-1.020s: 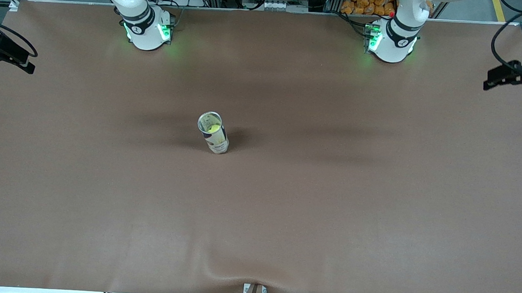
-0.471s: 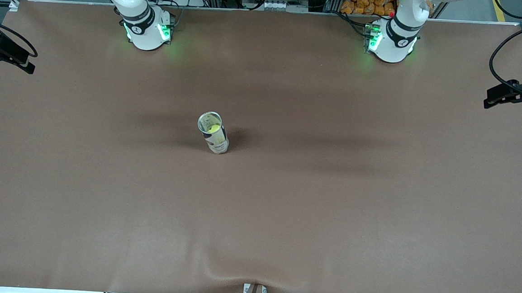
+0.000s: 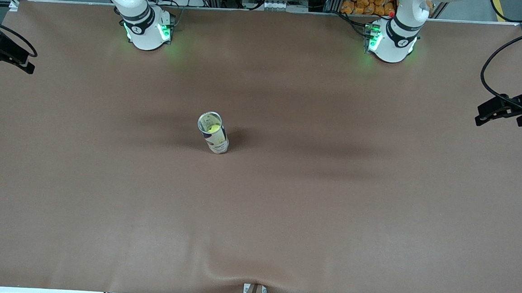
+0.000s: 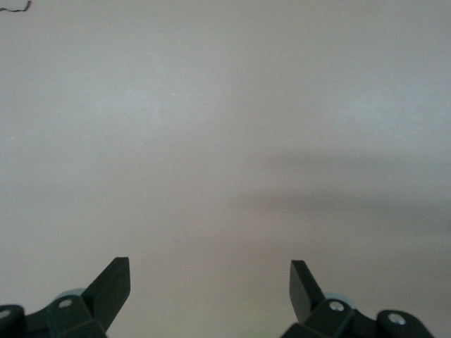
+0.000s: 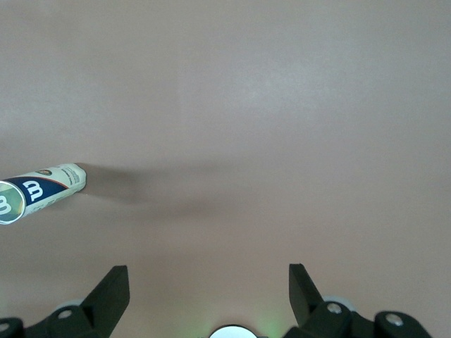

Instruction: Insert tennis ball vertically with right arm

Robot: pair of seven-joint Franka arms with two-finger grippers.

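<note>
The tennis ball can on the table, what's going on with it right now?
Nothing is handling it. The can stands upright near the middle of the table, open at the top, with a tennis ball already inside. The right gripper is open and empty above the table at the right arm's end. The left gripper, at the left arm's end, is also open and empty.

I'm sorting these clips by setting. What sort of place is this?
Most likely a robotics lab: two Franka bases bolted along a brown-covered table, aluminium framing and cables around it, and one upright tube holding a tennis ball.
</note>
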